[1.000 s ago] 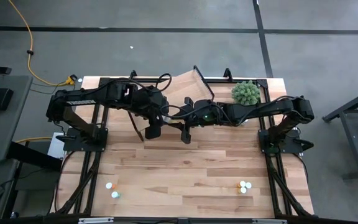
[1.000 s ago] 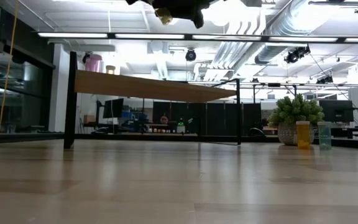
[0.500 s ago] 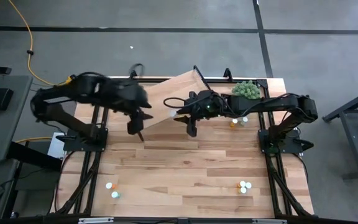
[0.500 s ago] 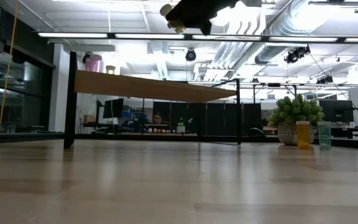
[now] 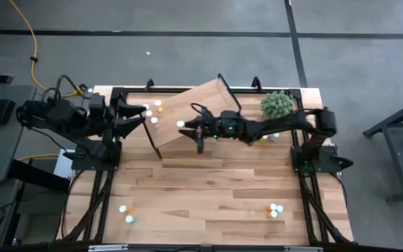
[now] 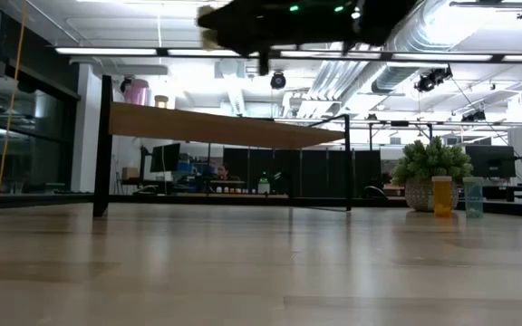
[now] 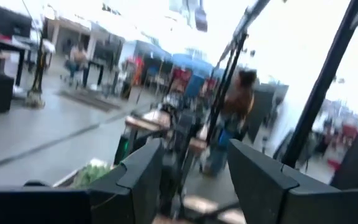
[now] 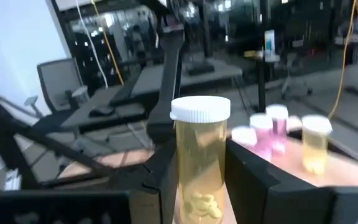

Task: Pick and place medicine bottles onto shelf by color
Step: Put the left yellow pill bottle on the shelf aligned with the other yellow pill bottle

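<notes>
Over the light-wood shelf [image 5: 194, 105], which stands on black legs at the far side of your plank tabletop [image 5: 208, 185], the right gripper [image 5: 187, 126] reaches in from the right with its fingers pinching a yellow bottle [image 8: 199, 163] with a white cap — the right wrist view shows it upright between the dark fingers. Just past it on the shelf stand three pink bottles [image 8: 265, 137] and another yellow one [image 8: 316, 142]; from above you see their white caps [image 5: 154, 112] clustered at the shelf's left end. The left gripper [image 5: 140, 116] hangs back at the table's left edge, jaws spread with nothing between them. Near the front edge sit two bottles [image 5: 126, 213] on the left and a small group [image 5: 275, 208] on the right. A fuzzy green plant [image 5: 276, 104] stands at the far right corner, with an orange bottle [image 6: 442, 196] and a teal one [image 6: 473, 196] beside it. Around the table you have grey floor, a yellow cable [image 5: 37, 66] and, in the low view, bright ceiling lights and ductwork [image 6: 442, 41].
</notes>
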### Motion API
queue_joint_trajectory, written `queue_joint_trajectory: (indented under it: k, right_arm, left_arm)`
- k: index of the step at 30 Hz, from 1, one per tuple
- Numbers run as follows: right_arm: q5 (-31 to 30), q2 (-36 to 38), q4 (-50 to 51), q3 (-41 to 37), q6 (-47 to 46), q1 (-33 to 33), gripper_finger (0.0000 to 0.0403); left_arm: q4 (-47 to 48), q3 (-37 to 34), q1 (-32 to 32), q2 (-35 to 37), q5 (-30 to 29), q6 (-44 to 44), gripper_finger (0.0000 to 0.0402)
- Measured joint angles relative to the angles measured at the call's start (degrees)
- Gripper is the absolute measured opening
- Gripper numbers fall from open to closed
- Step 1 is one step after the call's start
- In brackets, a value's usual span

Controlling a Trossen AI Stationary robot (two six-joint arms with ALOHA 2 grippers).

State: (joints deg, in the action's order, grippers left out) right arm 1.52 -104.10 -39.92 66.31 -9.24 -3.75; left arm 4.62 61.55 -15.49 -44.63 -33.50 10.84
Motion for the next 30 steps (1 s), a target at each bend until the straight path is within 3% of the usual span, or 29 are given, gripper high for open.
queue_joint_trajectory:
  k: [7,14,21,30]
  right_arm:
    - [-7.78,-12.18,-1.53,10.41,-1.34,-2.37,0.0106]
    - [-8.09,-20.18,-0.05,20.51,-3.83,-4.62,0.0106]
    - [-7.91,-24.23,14.75,29.82,-1.17,-4.46,0.0106]
    - [-8.13,-23.47,18.27,30.38,-0.78,-5.71,0.0106]
  left_arm:
    - [-2.59,-2.4,-1.13,0.97,-1.29,0.54,0.0172]
    - [-2.6,-2.4,-1.11,0.77,-1.29,0.82,0.0172]
    - [-2.57,-2.4,-1.11,0.77,-1.29,0.97,0.0172]
    - [-2.57,-2.4,-1.11,0.75,-1.29,1.1,0.0172]
